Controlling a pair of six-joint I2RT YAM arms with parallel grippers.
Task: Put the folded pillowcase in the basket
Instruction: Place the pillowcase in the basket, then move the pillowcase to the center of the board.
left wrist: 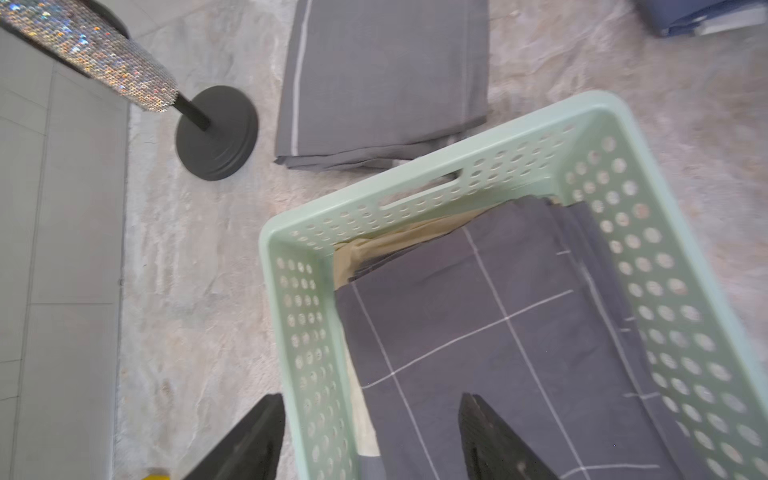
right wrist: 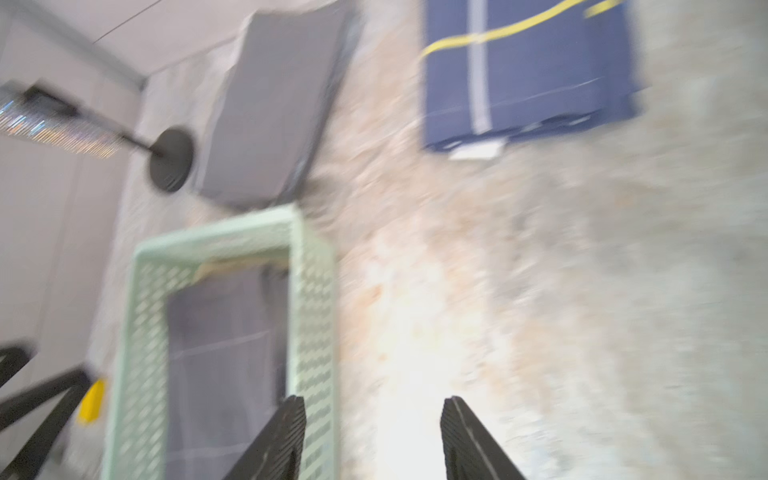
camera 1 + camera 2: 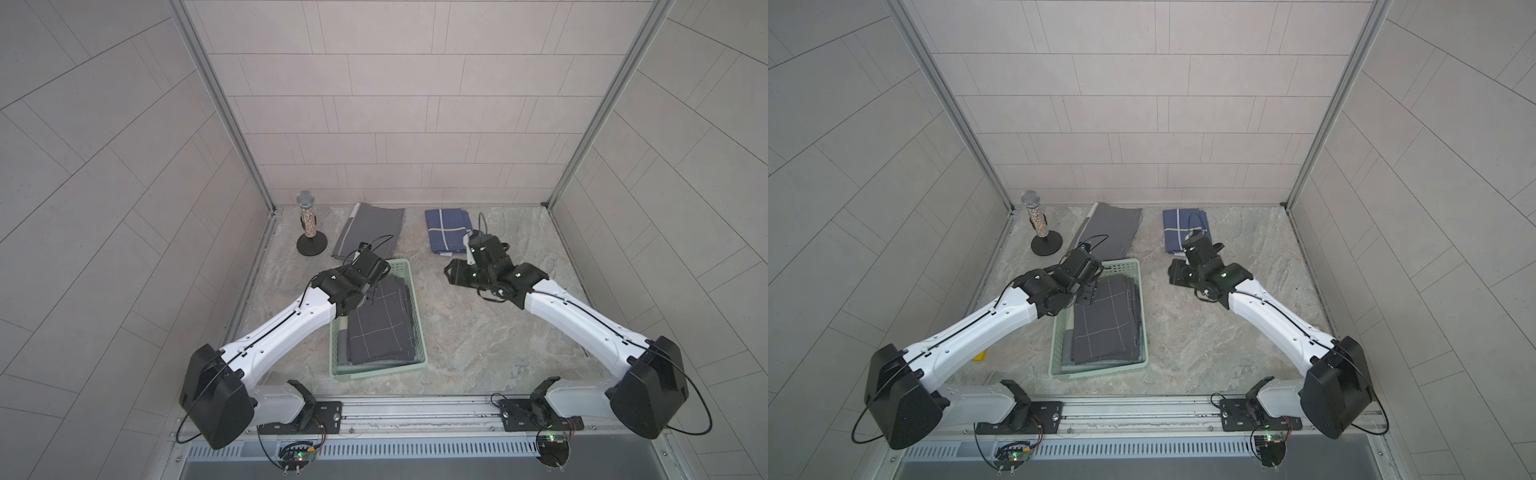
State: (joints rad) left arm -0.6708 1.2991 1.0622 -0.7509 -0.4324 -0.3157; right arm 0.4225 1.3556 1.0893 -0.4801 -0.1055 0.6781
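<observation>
Inside the basket (image 3: 419, 328), left of the middle of the table (image 3: 478, 340), I see the folded pillowcase (image 3: 380, 328) lying flat. It is dark grey with thin white grid lines and rests on other folded cloth. The left gripper (image 1: 370, 399) hangs over the far left part of the basket with its jaws spread and nothing between them; one finger shows outside the left wall, the other over the pillowcase. The right gripper (image 2: 374, 401) is to the right of the basket, jaws also apart and empty; its wrist picture is blurred. Farther away lie a grey folded cloth (image 3: 370, 228) and a blue folded cloth (image 3: 446, 228), with a glittering microphone (image 3: 306, 216) on a stand at far left.
</observation>
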